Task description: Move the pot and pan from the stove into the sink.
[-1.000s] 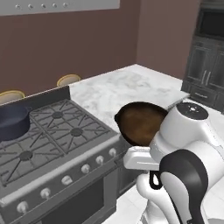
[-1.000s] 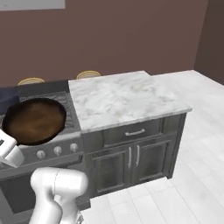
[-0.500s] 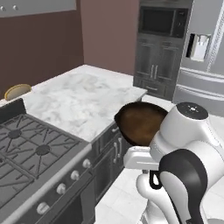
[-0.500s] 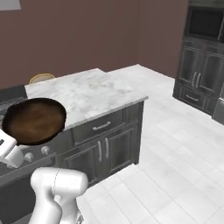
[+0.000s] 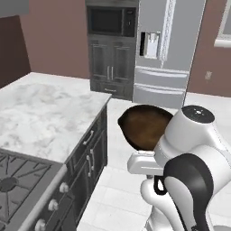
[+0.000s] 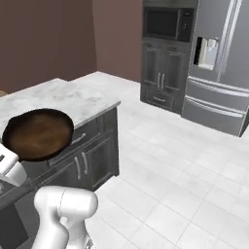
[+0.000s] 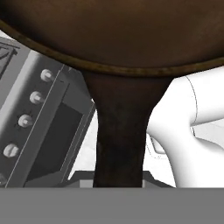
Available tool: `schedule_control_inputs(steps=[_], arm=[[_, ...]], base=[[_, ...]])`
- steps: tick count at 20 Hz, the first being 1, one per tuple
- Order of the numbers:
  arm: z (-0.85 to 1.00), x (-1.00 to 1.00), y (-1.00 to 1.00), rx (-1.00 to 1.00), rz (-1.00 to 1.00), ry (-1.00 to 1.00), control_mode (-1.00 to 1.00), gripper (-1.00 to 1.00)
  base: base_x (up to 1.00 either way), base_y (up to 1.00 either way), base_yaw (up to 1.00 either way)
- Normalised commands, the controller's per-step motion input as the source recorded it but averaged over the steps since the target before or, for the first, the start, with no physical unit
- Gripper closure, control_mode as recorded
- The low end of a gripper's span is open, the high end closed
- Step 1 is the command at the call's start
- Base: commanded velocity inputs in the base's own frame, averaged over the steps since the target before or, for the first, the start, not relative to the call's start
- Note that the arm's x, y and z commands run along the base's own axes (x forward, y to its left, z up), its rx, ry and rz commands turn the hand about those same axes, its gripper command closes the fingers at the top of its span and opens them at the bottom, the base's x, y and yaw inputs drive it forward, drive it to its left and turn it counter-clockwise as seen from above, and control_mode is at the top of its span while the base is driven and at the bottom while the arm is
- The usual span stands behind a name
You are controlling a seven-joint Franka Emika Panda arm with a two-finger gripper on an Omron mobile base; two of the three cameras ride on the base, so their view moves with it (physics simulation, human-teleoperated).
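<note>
We carry the pan [image 5: 146,126] off the stove [image 5: 27,189]

Our end effector [image 7: 118,181] is clenched on the pan's handle, holding it level beyond the stove's tabletop [image 5: 45,115]. The base has swung from the stove towards the refrigerator [image 5: 169,49]; the pot waits.

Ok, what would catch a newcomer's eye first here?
The pan, rusty brown inside, held up in the air by its long handle in front of the white arm. Behind it, the steel fridge and dark oven cabinet across the tiled floor; the stove sits at lower left of the left base view.
</note>
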Motion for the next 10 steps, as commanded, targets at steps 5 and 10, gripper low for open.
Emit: schedule_control_inputs(steps=[5, 10], arm=[[0.00, 0.00, 0.00, 0.00, 0.00, 0.00, 1.00, 1.00], [0.00, 0.00, 0.00, 0.00, 0.00, 0.00, 1.00, 1.00]], base=[[0.00, -0.18, -0.48], [0.00, -0.20, -0.48]])
